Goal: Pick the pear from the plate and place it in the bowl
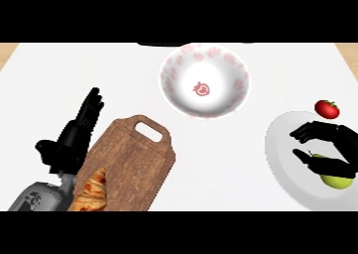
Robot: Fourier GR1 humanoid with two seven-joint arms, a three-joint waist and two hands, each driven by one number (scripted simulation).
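Your right hand (333, 144) is half curled over the green pear (335, 179), which sits on the white plate (284, 163) at the near right. The bowl (205, 82) stands far, centre. Your left hand (77, 130) rests with fingers straight beside the cutting board (134, 163).

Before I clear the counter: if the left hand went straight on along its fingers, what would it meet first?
Nothing, as far as I can tell: the left hand points up past the cutting board, over bare counter.
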